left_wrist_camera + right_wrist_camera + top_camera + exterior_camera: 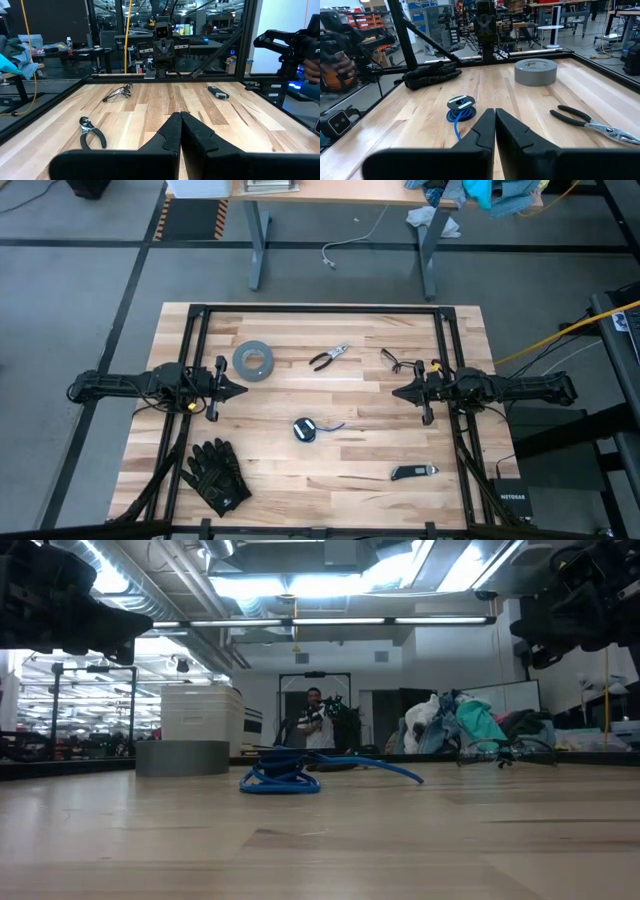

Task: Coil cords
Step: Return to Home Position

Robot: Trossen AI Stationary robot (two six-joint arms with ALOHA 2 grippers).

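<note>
The coiled cords lay on the surface between the arms, slightly nearer the left arm's fingers, loose tail pointing toward the right arm's fingers; both pairs were clenched, grasping nothing

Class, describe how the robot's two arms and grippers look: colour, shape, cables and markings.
The left arm and right arm are black, slim and jointed. The left gripper and right gripper each have two matte black, wedge-shaped fingers tapering to a point. A small yellow mark shows near each wrist. Black cables trail from each arm.
</note>
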